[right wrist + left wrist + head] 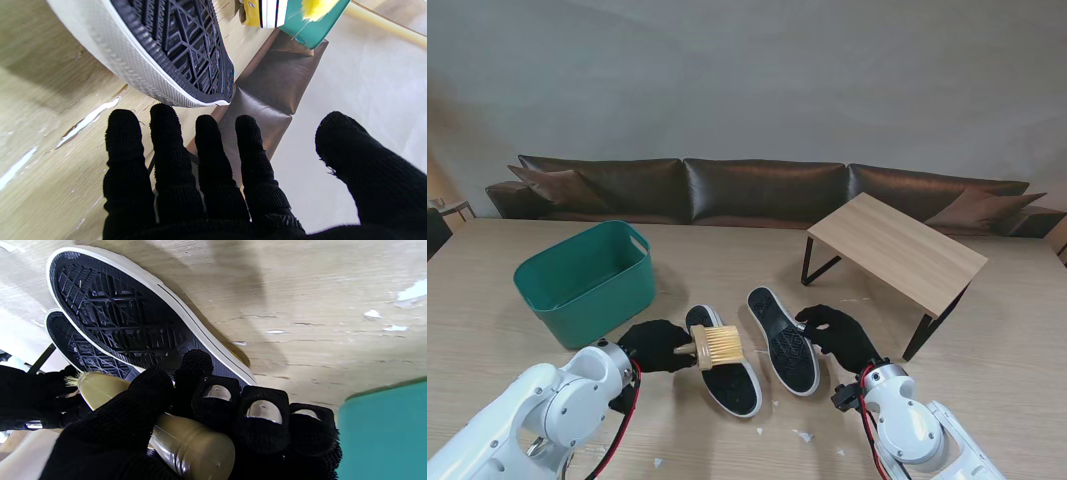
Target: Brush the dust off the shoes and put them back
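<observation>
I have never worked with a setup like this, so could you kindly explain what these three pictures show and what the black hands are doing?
This is a two-armed robot whose five-finger hands wear black gloves. The wide picture comes from a camera on its stand, looking down at the pale wooden table. The other two come from cameras on the wrists, looking along the fingers, so they appear rotated.

On the table lie two black-soled canvas shoes with white rims, soles up: the left shoe and the right shoe. A green plastic basket stands to the left, and a small wooden side table stands farther from me on the right.

The left hand grips a wooden-handled brush with pale bristles over the left shoe. The right hand is open beside the right shoe.
</observation>
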Motion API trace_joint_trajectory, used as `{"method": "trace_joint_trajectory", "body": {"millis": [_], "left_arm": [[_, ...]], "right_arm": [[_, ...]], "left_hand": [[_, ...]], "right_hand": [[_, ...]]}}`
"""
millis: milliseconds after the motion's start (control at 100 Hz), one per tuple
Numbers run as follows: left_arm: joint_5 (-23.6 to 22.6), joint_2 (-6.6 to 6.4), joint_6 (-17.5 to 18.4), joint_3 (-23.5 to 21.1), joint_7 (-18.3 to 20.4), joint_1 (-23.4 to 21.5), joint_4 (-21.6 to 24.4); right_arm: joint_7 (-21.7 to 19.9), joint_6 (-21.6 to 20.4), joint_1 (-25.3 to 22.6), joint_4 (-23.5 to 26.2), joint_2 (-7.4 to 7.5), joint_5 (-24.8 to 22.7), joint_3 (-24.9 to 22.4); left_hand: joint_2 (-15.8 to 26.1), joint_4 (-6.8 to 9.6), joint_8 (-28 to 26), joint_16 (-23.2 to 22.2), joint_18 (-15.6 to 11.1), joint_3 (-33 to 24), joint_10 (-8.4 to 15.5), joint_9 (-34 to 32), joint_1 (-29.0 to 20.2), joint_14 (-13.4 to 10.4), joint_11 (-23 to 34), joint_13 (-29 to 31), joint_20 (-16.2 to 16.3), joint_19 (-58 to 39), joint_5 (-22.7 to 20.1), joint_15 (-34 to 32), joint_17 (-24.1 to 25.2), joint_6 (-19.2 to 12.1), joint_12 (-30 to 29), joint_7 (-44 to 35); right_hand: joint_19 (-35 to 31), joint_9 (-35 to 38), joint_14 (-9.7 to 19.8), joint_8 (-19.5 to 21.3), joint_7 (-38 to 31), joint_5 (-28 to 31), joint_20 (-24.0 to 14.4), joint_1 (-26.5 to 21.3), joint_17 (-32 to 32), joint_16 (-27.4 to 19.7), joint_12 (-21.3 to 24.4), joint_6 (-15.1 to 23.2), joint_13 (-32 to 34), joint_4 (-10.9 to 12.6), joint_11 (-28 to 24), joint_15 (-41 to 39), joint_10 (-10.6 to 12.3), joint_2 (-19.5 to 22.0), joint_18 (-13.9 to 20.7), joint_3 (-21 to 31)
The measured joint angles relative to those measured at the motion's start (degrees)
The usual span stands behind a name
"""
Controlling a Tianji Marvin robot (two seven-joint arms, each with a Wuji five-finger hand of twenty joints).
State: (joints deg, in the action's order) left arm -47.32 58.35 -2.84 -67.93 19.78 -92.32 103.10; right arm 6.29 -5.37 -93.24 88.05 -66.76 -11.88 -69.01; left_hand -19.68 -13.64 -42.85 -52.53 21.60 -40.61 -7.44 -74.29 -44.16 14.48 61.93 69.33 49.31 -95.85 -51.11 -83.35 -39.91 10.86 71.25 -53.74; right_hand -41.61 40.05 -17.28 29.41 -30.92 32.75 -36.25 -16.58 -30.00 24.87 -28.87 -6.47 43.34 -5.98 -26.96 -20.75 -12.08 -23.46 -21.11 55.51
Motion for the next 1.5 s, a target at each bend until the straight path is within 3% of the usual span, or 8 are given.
{"method": "trace_joint_trajectory", "body": {"millis": [200,1010,1500], "left_arm": [[-0.1,0.02,-1.7,0.6,1.6,0.1,-0.3],[-6.2,0.11,-6.5,-4.1,2.4,-7.7,2.2],[-11.6,0.16,-5.1,-9.7,4.4,-13.9,8.1]], "right_arm": [[0.0,0.0,0.0,-0.1,-0.01,0.0,0.0],[0.0,0.0,0.1,-0.2,-0.03,0.2,0.1],[-0.3,0.2,0.1,-0.2,-0.01,0.4,0.1]], "left_hand": [[0.0,0.0,0.0,0.0,0.0,0.0,0.0,0.0,0.0,0.0,0.0,0.0,0.0,0.0,0.0,0.0,0.0,0.0,0.0,0.0],[0.0,0.02,0.0,0.0,0.0,0.8,-0.1,0.0,-0.6,0.0,-0.2,0.0,0.0,0.0,0.0,0.0,0.0,0.0,0.0,0.3],[0.0,0.03,0.0,0.0,0.0,1.3,-0.1,0.0,-0.6,0.0,-0.2,0.0,0.0,0.0,0.0,0.0,0.0,0.0,0.0,0.4]], "right_hand": [[0.0,0.0,0.0,0.0,0.0,0.0,0.0,0.0,0.0,0.0,0.0,0.0,0.0,0.0,0.0,0.0,0.0,0.0,0.0,0.0],[0.0,0.0,0.0,0.0,0.0,0.0,0.1,0.0,0.0,0.0,0.0,0.0,0.0,0.0,0.0,0.0,0.0,0.0,0.0,0.0],[0.0,0.0,0.0,0.0,0.0,0.0,0.1,0.0,0.0,0.0,0.0,0.0,-0.4,0.0,0.0,0.0,0.0,0.0,0.0,0.0]]}}
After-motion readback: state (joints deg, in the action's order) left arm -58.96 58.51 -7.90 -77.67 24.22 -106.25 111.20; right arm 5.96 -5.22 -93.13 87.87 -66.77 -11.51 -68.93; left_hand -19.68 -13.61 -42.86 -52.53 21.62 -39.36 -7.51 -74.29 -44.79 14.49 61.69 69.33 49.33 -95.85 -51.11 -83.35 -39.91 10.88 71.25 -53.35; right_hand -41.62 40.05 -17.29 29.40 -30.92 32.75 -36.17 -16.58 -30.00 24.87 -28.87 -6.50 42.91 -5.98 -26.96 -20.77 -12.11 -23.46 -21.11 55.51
